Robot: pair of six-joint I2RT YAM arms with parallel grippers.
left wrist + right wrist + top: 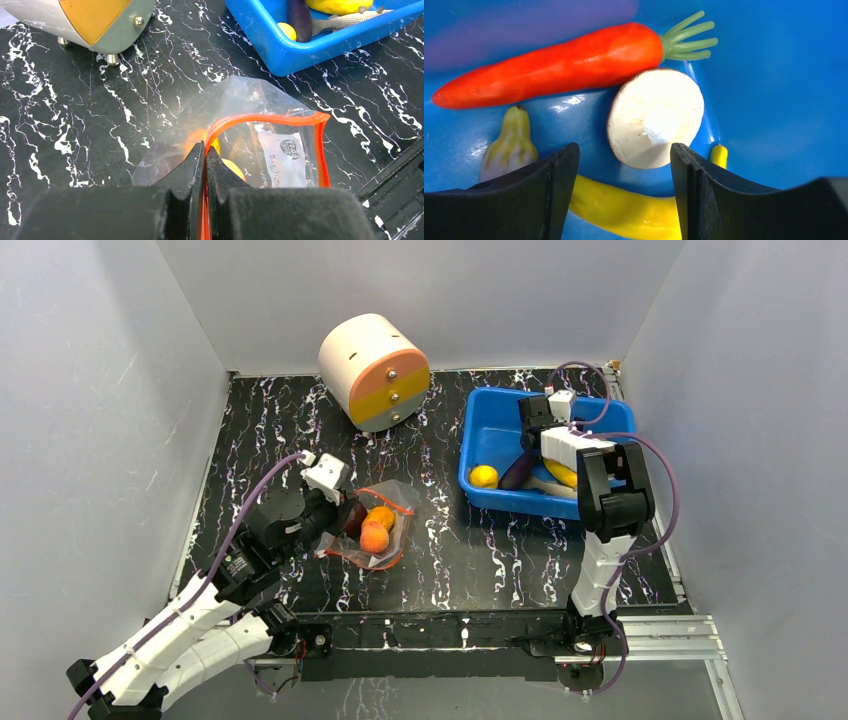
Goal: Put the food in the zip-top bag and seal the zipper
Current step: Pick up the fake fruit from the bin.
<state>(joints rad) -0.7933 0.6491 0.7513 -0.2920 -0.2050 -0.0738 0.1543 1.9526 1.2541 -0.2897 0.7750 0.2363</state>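
The clear zip-top bag (378,528) lies left of centre, its mouth gaping, with two orange round food pieces (377,527) inside. My left gripper (205,150) is shut on the red-orange zipper (270,119) at the mouth's left end. In the top view the left gripper (335,510) sits at the bag's left side. My right gripper (624,152) stands open low inside the blue bin (480,435). Its fingers straddle a yellow banana (624,210). A white round piece (654,117) lies just past the fingertips, an orange carrot (554,62) beyond it. Nothing is gripped in my right gripper.
A cream-and-orange cylinder (375,370) stands at the back. The bin also holds a yellow round piece (484,476), a purple eggplant (517,472) and a pale yellowish pear-shaped piece (509,150). Grey walls close in on three sides.
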